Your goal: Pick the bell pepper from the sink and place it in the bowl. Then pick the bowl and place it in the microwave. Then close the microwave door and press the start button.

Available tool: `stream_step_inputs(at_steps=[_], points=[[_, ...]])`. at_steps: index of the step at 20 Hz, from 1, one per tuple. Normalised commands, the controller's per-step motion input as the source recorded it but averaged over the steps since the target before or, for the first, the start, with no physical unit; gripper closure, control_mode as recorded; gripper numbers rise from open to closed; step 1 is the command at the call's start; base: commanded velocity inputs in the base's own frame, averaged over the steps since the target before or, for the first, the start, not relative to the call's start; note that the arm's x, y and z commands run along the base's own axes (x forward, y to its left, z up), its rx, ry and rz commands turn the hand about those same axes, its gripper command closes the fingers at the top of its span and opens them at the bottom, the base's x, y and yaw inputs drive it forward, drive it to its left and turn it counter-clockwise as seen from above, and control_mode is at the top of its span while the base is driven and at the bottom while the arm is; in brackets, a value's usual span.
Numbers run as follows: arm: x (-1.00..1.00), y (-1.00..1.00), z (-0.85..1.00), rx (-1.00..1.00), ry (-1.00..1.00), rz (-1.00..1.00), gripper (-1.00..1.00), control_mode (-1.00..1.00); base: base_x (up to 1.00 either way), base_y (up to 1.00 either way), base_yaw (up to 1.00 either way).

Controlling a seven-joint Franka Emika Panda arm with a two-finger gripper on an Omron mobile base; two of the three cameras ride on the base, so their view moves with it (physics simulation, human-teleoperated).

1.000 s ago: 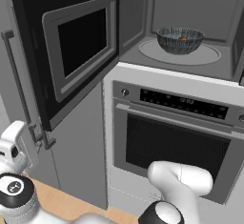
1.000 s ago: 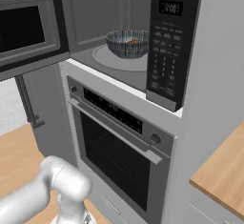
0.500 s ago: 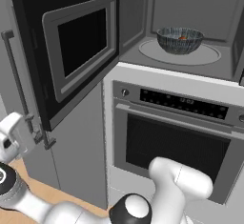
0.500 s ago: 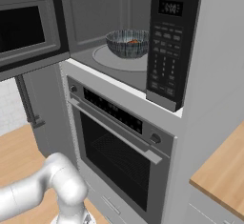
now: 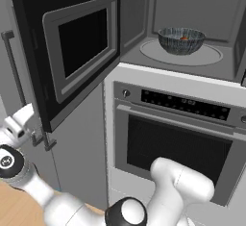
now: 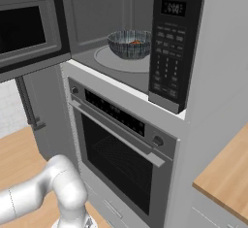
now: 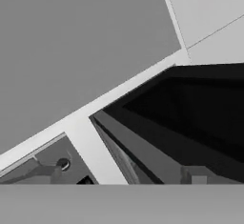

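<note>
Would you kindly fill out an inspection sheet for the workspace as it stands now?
Surface: microwave turntable carries the bowl.
Job's things: bowl sits inside the cavity, bell pepper in it; microwave door stands wide open.
Clutter: nothing seen.
Tool: tool is open and empty, low at the left, below the open door's lower edge.
Cables: nothing seen.
Surroundings: oven directly below the microwave; control panel right of the cavity; wooden counter at the right.
</note>
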Motion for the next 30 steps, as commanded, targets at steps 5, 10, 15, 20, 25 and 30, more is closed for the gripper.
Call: stream_step_inputs(at_steps=[5,10,15,20,25,30], points=[[0.07,-0.53,0.45,0.17,-0.24,0.0,-1.0,-1.0,0.0,0.0,0.0],[-0.11,-1.0,0.56,0.29,-0.29,0.0,-1.0,-1.0,0.0,0.0,0.0],[-0.29,-1.0,0.53,0.31,-0.26,0.0,-1.0,-1.0,0.0,0.0,0.0],[-0.38,-1.0,0.36,0.35,-0.15,0.02,-1.0,-1.0,0.0,0.0,0.0],[-0.07,-1.0,0.31,0.32,-0.02,0.03,-1.0,-1.0,0.0,0.0,0.0],[0.0,-1.0,0.19,0.29,-0.02,0.05,-1.0,-1.0,0.0,0.0,0.0]])
